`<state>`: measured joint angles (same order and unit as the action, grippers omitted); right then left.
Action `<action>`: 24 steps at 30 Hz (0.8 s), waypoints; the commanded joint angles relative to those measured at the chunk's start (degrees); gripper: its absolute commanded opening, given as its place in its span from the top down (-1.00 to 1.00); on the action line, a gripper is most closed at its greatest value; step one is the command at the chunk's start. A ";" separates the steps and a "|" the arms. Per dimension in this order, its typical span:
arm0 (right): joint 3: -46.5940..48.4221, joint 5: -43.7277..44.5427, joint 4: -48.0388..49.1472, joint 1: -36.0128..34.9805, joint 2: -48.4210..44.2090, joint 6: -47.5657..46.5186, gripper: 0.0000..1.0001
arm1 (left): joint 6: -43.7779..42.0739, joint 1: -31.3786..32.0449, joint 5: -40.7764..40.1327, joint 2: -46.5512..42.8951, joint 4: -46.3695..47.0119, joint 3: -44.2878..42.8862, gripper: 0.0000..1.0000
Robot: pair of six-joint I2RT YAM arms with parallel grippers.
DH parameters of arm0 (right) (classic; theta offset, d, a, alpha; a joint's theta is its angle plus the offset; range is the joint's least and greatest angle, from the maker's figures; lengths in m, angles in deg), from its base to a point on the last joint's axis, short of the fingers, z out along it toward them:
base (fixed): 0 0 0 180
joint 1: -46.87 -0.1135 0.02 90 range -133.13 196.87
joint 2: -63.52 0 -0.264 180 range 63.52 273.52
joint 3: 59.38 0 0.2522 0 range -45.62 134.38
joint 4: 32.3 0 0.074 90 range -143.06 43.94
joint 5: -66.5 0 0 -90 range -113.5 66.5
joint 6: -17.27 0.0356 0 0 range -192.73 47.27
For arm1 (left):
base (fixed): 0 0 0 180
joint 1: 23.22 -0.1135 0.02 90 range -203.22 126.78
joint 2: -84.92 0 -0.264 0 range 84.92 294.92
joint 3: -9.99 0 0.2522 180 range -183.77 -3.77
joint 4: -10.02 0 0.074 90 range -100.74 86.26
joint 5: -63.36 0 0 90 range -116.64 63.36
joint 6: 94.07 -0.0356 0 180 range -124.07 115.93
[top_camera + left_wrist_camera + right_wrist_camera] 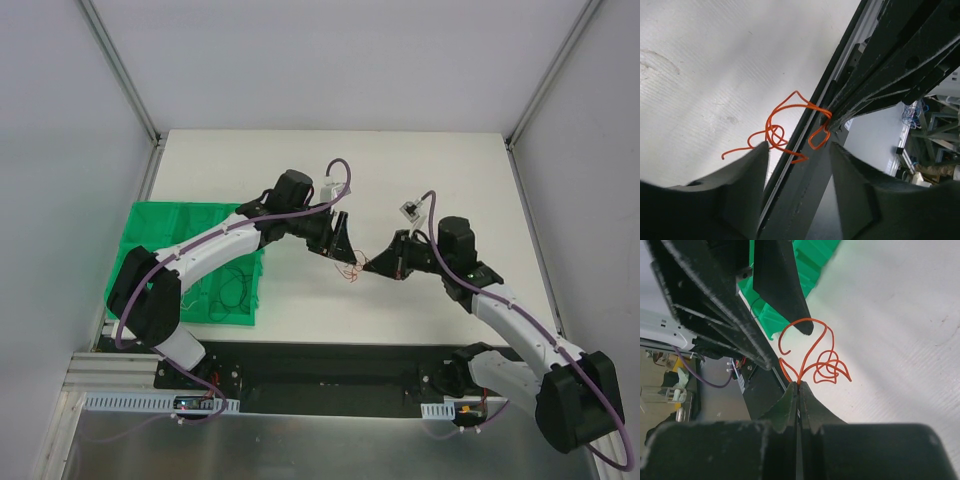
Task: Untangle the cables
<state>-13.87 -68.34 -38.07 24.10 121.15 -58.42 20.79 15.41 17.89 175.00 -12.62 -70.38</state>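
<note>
Writing: a small white block (411, 209) sits at the end of the purple hose (432, 215) behind the right claw; any print on it is too small to read.
Cable (815, 347): one hair-thin orange-red wire, kinked and curly. It has a wide open hook at one end, a cluster of small overlapping loops in the middle and a loose tail.
Cable place: between the tips of the two claws, raised off the white bench (420, 170) and fanning out just ahead of the right claw's tips.
Right claw (799, 386): closed, fingers pressed flat together, pinching the cable where its strands meet at the very tip.
Left claw (799, 150): jaws apart and gripping nothing. In the left wrist view the small loops lie against the inner edge of one finger (747, 185). In the right wrist view one pointed fingertip (802, 325) stands inside the wide hook.
Claws: tip to tip, near each other, with the cable bridging the gap.
Green bin (160, 240): behind the left claw, under that arm's forearm, well apart from the orange cable.
Bin contents: thin dark wire loops (228, 288), too fine to make out further.
</note>
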 commanded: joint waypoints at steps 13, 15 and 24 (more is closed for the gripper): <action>3.84 15.10 -12.36 -2.99 1.52 -7.36 0.79 | -6.76 0.30 -6.03 -5.62 -1.05 -0.80 1.00; 4.64 17.76 -14.92 -3.16 3.36 -7.71 0.71 | -6.58 0.48 -6.39 -5.62 -1.05 -0.80 1.00; 3.24 34.03 -13.92 -9.39 9.60 2.38 -0.11 | 0.18 0.74 -11.31 -3.52 -2.10 -0.45 1.00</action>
<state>-10.18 -43.47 -55.14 18.51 129.30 -62.14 17.42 15.47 9.74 171.20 -13.74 -70.47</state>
